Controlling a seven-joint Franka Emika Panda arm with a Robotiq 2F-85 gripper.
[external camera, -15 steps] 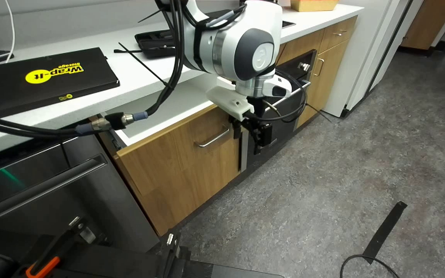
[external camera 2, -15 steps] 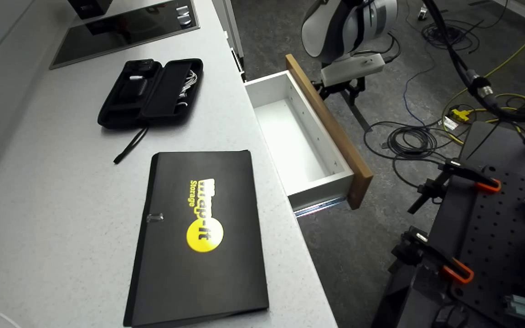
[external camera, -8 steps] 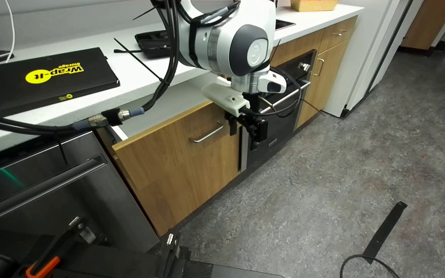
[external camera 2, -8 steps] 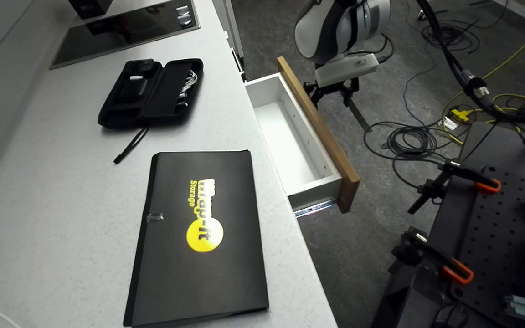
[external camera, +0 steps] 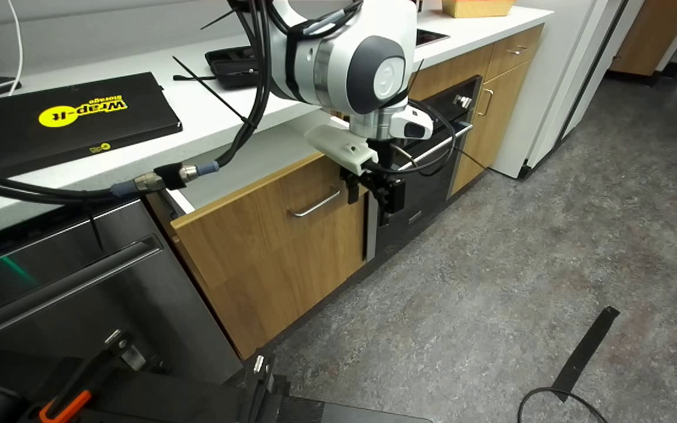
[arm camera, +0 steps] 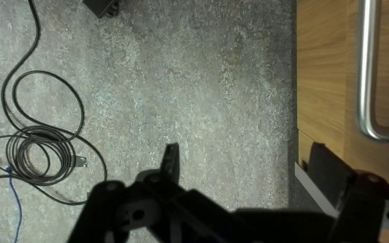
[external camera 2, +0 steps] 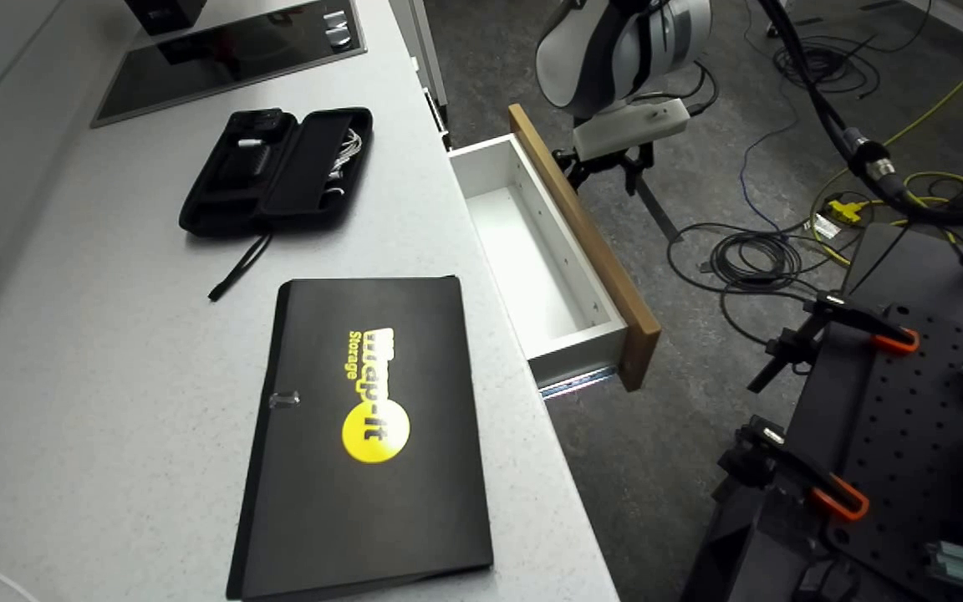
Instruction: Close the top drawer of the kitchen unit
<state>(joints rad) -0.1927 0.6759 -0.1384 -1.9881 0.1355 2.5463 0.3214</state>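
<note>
At 10 o'clock in an exterior view, a black box [external camera: 77, 120] lies on the countertop [external camera: 206, 120], away from the work. Toward its 4 o'clock, the top drawer [external camera: 250, 220] of the kitchen unit [external camera: 285, 288] juts out, its white inside [external camera 2: 523, 259] visible in both exterior views. Over the past second the drawer has slid inward a little, yet it sits just where it did half a second ago, while the arm [external camera: 327, 76] has crept slightly toward 10 o'clock; I take this as a push that has paused, with much of the closing left to do. At the drawer's 3 o'clock is the bar handle [external camera: 317, 205], and just past that, again at 3 o'clock, the gripper [external camera: 368, 211]. The wrist view shows its fingers [arm camera: 328, 170] spread wide and pinching nothing, the handle outside them between 2 and 3 o'clock; whether the nearer finger touches the wood front [arm camera: 380, 162], I cannot tell. Farther right, between 2 and 3 o'clock from the gripper, stands the black oven [external camera: 426, 194]; shoving at that end of the wide drawer may skew it, so the pressure should go straight inward.
</note>
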